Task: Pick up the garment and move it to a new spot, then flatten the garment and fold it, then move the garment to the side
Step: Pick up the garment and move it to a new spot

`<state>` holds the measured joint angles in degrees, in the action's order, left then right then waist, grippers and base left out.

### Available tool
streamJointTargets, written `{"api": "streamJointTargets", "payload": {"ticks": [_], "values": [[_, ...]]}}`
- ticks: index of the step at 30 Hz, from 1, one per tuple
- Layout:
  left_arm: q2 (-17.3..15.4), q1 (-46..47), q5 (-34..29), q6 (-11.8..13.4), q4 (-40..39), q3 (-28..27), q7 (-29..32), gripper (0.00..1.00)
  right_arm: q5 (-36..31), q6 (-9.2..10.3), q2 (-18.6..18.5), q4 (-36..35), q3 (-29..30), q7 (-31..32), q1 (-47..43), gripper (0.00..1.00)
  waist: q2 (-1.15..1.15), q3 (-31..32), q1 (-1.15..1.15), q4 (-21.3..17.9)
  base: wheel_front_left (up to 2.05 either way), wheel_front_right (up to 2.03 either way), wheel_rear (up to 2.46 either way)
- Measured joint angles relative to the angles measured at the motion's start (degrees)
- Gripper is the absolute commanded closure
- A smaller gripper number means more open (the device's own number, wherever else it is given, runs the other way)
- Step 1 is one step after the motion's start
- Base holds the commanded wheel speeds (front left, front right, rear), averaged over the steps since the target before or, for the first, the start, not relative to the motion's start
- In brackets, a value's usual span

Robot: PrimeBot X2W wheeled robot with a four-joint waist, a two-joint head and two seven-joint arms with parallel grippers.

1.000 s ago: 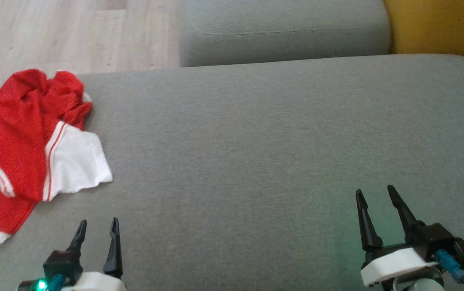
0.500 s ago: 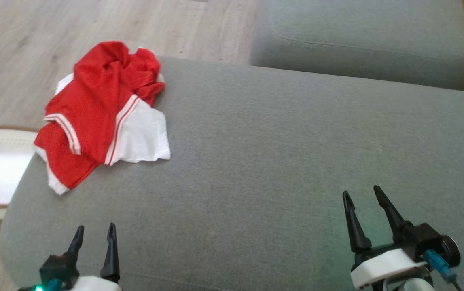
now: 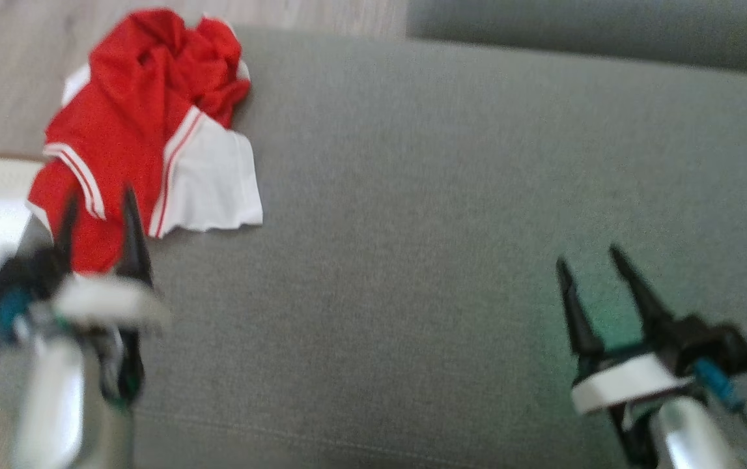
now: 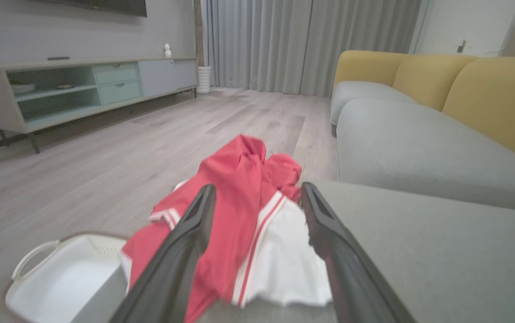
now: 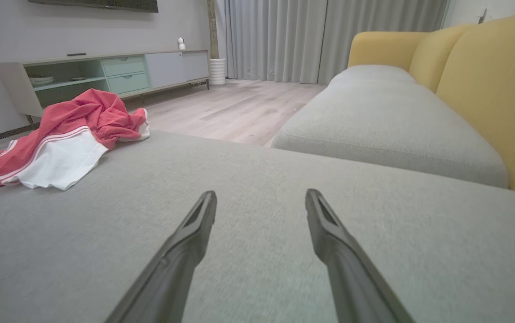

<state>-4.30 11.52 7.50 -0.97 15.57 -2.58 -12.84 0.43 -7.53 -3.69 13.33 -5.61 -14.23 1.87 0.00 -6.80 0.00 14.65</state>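
Observation:
The garment [image 3: 145, 130] is a crumpled red and white piece with striped trim, lying at the far left corner of the grey sofa cushion [image 3: 445, 195]. It also appears in the left wrist view as the garment [image 4: 239, 215] and at the left of the right wrist view as the garment [image 5: 59, 139]. My left gripper [image 3: 99, 198] is open, its fingertips over the garment's near red edge, nothing held. In the left wrist view the left gripper [image 4: 257, 193] frames the cloth. My right gripper [image 3: 591, 257] is open above bare cushion at the right, far from the garment.
A white basket [image 4: 59, 282] stands on the wooden floor [image 4: 104, 157] just off the cushion's left edge. A second grey cushion [image 5: 383, 121] with yellow backrests [image 5: 495, 89] lies beyond. A low TV cabinet [image 4: 82, 85] lines the left wall.
The head camera has turned left and tilted down, shifting the whole picture. My left gripper has moved forward up to the garment's near edge. The right gripper has also moved, at roughly the same height.

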Motion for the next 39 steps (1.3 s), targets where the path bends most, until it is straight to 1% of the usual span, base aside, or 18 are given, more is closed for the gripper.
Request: {"api": "streamJointTargets", "payload": {"ticks": [2,5,8,10,11,14,17,20,23,24,25,26,29,32,35,39], "values": [[-1.0,7.1,0.5,0.4,1.2,-0.3,2.0,0.0,0.0,0.0,-1.6,-1.0,0.0,-0.1,2.9,0.0,0.0,-2.8,0.0,-0.3,0.0,0.0,0.0],[-1.4,16.5,1.3,1.0,4.6,-1.1,5.2,0.0,0.0,0.0,-3.7,-2.5,-0.1,-0.1,7.1,0.0,0.0,-7.6,0.01,-0.7,0.0,0.0,0.0],[-1.9,24.4,2.3,1.8,9.8,-2.2,7.4,0.0,0.0,0.0,-5.5,-3.5,-0.1,-0.2,9.9,0.0,0.0,-12.3,0.02,-1.3,0.0,0.0,0.0],[-2.8,28.4,2.7,3.1,14.1,-2.9,9.0,0.0,0.0,0.0,-6.4,-3.9,-0.3,-0.2,10.6,0.0,0.0,-15.2,0.02,-1.7,0.0,0.0,0.0],[-3.3,30.1,2.7,3.6,16.5,-3.4,9.8,0.0,0.0,0.0,-6.7,-4.3,-0.4,-0.2,10.6,0.0,0.0,-16.5,0.02,-1.9,0.0,0.0,0.0],[-5.1,33.7,2.7,6.4,22.9,-5.4,10.3,0.0,0.0,0.0,-7.4,-5.0,-1.3,-0.2,10.6,0.0,0.0,-19.8,0.02,-2.9,0.0,0.0,0.0],[-7.1,35.7,2.7,8.2,28.4,-6.6,10.1,0.0,0.1,0.0,-7.6,-5.7,-1.6,-0.2,10.6,0.0,0.0,-21.7,0.03,-4.5,0.0,0.0,0.0],[-7.9,37.3,2.8,7.9,32.9,-7.1,9.7,0.0,0.1,0.0,-7.8,-6.7,-1.5,-0.2,10.4,0.0,0.0,-22.5,0.0,-6.0,0.0,0.0,0.0],[-7.8,38.9,2.8,7.1,36.7,-6.8,9.1,0.0,0.3,0.0,-7.8,-6.8,-1.4,-0.2,10.4,0.0,0.0,-22.6,0.01,-6.7,0.0,0.0,0.0],[-7.8,39.3,2.8,6.9,37.9,-6.7,8.9,0.23,0.3,0.0,-7.8,-6.8,-1.4,-0.2,10.4,0.0,0.0,-22.3,0.01,-6.7,0.0,0.0,0.0],[-7.8,39.5,2.8,6.7,38.7,-6.4,8.3,0.67,0.3,0.0,-7.7,-6.8,-1.4,-0.2,10.4,0.0,0.0,-21.9,0.0,-6.7,0.0,0.0,0.0],[-8.0,39.5,2.7,6.4,39.1,-5.6,7.4,1.0,0.3,0.0,-7.7,-6.7,-1.4,-0.2,10.4,0.0,0.0,-21.5,0.0,-6.7,0.0,0.0,0.0],[-8.2,39.5,1.6,6.3,40.1,-4.6,4.2,1.0,0.6,0.0,-7.3,-6.4,-1.4,-0.2,10.3,0.0,0.0,-19.8,0.0,-6.6,0.0,0.0,0.0],[-8.9,39.5,1.4,5.4,40.2,-3.5,2.3,1.0,0.8,0.0,-5.9,-5.8,-1.6,-0.2,9.6,0.0,0.0,-17.5,0.0,-6.5,0.0,0.0,0.0],[-10.1,39.6,0.5,4.4,38.7,-2.5,1.6,1.0,1.1,0.0,-4.5,-5.1,-2.0,-0.2,7.5,0.0,0.0,-14.7,0.0,-6.5,0.0,0.0,0.0],[-10.1,40.9,0.4,1.4,34.6,-0.9,2.0,1.0,1.6,0.0,-3.3,-3.9,-2.4,-0.2,5.1,0.0,0.0,-10.5,0.0,-6.3,0.0,0.0,0.0]]}}
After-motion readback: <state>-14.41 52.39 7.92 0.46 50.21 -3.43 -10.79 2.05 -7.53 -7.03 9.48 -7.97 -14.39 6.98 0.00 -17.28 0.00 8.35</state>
